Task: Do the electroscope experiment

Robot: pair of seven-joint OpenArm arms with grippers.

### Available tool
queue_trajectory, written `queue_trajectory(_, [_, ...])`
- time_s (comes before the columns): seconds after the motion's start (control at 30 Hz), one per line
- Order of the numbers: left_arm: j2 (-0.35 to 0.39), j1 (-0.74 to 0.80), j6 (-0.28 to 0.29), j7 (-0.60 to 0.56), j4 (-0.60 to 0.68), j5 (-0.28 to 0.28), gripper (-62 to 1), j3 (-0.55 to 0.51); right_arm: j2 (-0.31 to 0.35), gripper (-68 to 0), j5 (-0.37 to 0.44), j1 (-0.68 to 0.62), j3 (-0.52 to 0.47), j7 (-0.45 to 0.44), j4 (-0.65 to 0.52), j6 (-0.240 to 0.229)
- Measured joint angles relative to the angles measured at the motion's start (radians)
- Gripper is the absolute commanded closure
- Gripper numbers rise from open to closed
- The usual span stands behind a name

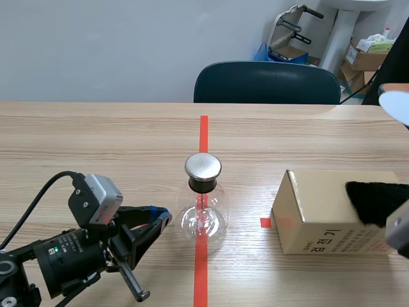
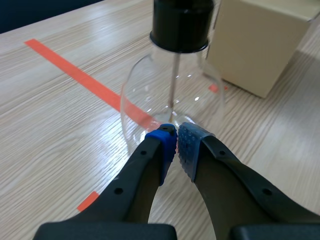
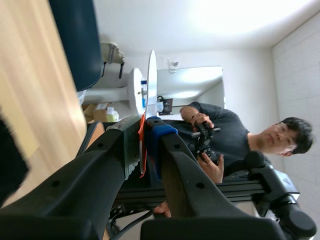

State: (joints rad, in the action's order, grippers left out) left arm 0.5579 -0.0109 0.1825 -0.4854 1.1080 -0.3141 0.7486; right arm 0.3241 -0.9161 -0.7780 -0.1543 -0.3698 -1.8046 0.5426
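Left end effector (image 2: 176, 134), closed empty, sits beside the centre-frame flask (image 1: 203, 217). Right end effector (image 3: 146, 137) grips a white disc (image 1: 396, 105), upper right; next, presumably lower it to the cap (image 1: 203, 166).

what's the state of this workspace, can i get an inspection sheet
surface: wood table, orange tape marks
job's things: flask upright on the tape line; box beside it, black cloth on top
clutter: nothing seen
grippers: left gripper shut, tips at the flask; right gripper shut on a white disc
cables: black cable by the left arm
surroundings: chair, cartons, person
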Motion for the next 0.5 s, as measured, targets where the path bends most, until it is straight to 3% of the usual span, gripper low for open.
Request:
queue_trajectory(0.23, [-0.04,-0.037,0.0,0.0,-0.091,0.0,-5.9,0.0,-0.003,-2.0,-0.038,0.15,0.029,0.107,-0.057,-0.089])
queue_trajectory(0.5, [-0.077,-0.06,-0.006,-0.003,-0.158,0.0,-5.9,0.002,-0.005,-2.0,-0.131,0.251,0.274,0.278,-0.051,-0.087])
